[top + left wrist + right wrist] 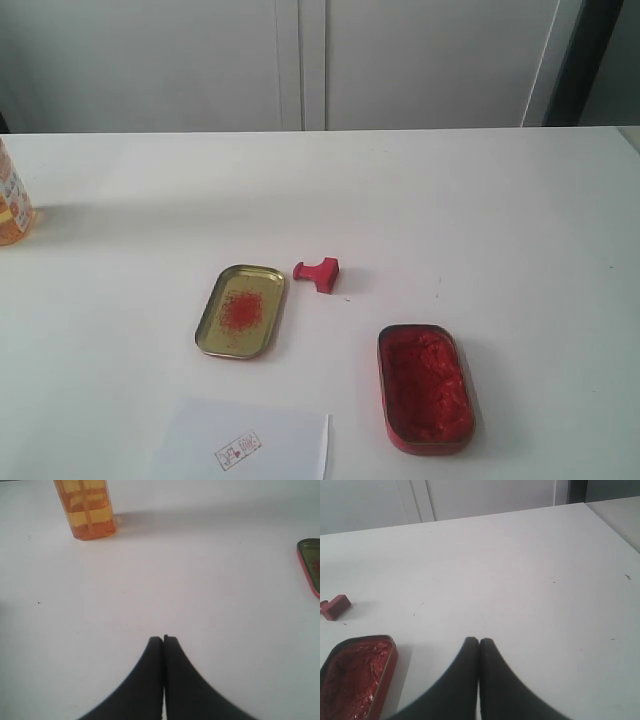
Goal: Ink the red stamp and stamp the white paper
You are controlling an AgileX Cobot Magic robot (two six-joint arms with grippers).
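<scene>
inspector: stamp (317,271)?
aide: on its side on the desk (500,220), just beside the gold tin (240,311). likely light, rigid; take the narrow handle.
inspector: pincers?
aide: left pincer (163,639), right pincer (479,641) closed, empty.

You see the red stamp (317,271) lying on its side near frame centre; the white paper (280,440), with a small red imprint, lies flat at bottom left.
</scene>
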